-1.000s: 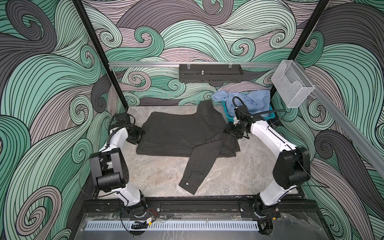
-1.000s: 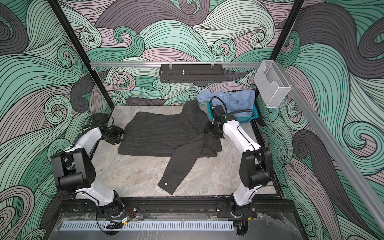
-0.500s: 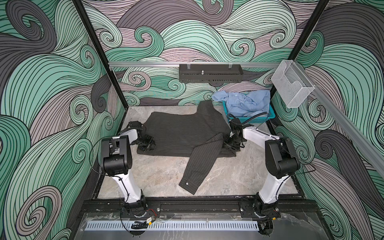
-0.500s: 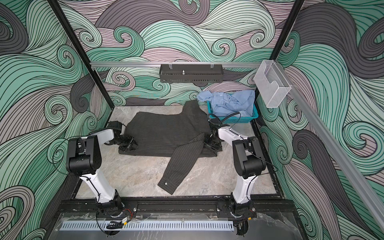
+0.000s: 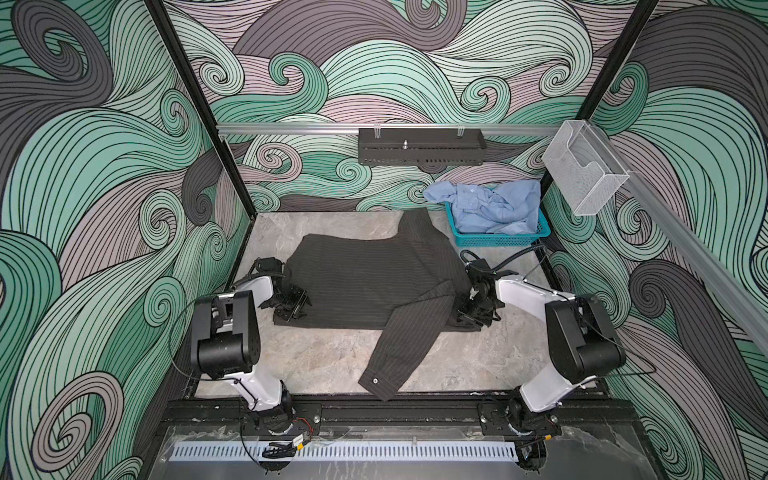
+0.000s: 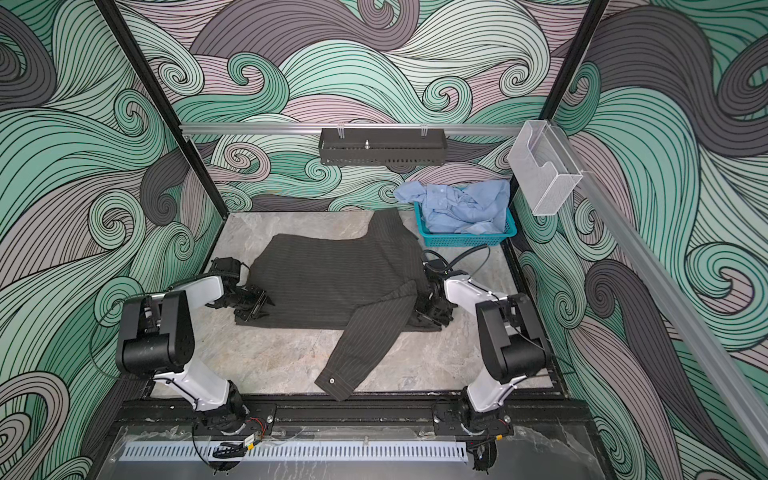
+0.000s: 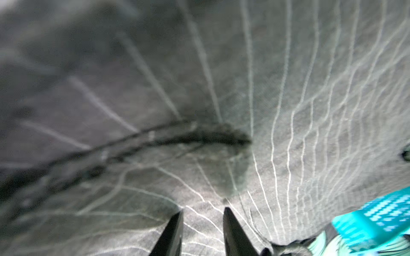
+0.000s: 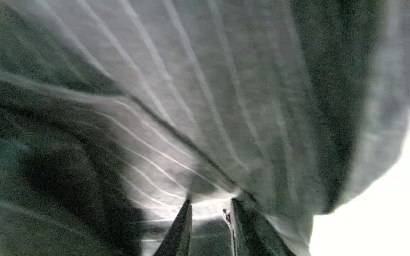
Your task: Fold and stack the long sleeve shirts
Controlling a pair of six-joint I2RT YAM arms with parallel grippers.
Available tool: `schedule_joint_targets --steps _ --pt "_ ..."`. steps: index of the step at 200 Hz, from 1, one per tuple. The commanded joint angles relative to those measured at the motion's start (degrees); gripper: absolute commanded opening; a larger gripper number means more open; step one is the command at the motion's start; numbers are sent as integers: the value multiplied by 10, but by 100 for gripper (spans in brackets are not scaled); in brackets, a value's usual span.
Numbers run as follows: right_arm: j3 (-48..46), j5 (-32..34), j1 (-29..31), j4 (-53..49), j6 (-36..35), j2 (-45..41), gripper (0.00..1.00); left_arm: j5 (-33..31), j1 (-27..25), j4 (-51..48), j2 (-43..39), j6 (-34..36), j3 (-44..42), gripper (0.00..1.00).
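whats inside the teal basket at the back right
A crumpled light blue shirt fills the teal basket, one part spilling over its far left corner. The basket's floor and anything beneath the shirt are covered, so I cannot tell.

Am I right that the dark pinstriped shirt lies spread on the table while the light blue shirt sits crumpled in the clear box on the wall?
Not quite: both top views show the light blue shirt crumpled in the teal basket at the back right of the table. The dark pinstriped shirt does lie spread on the table.
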Motion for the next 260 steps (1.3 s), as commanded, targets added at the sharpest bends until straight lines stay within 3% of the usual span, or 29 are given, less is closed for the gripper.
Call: schedule_joint_targets --steps 1,42,70,95,141,175,194,224,260 --pt "-40 44 -3 -46 -10 -32 32 -52 4 -83 -35 26 -30 37" --pt "-14 29 -2 -81 -14 -119 38 -31 -8 -159 -159 46 6 53" --pt "10 39 -2 -110 -12 -176 41 -43 -64 -233 -248 65 24 56" --pt "6 37 -1 -119 -10 -200 42 -53 -162 -256 -331 27 -30 56" --pt "-12 29 -1 -115 -8 -209 42 -105 -430 -193 -448 -137 -152 54" --pt "-16 28 -1 -114 -5 -217 42 -168 -643 -110 -427 -250 -201 56" --pt "-19 27 -2 -113 -3 -222 42 -182 -725 -44 -374 -301 -216 57" --pt "-26 29 -2 -111 0 -231 43 -198 -796 17 -305 -342 -215 58" --pt "-31 29 -2 -110 -1 -231 43 -211 -820 79 -272 -365 -224 57"
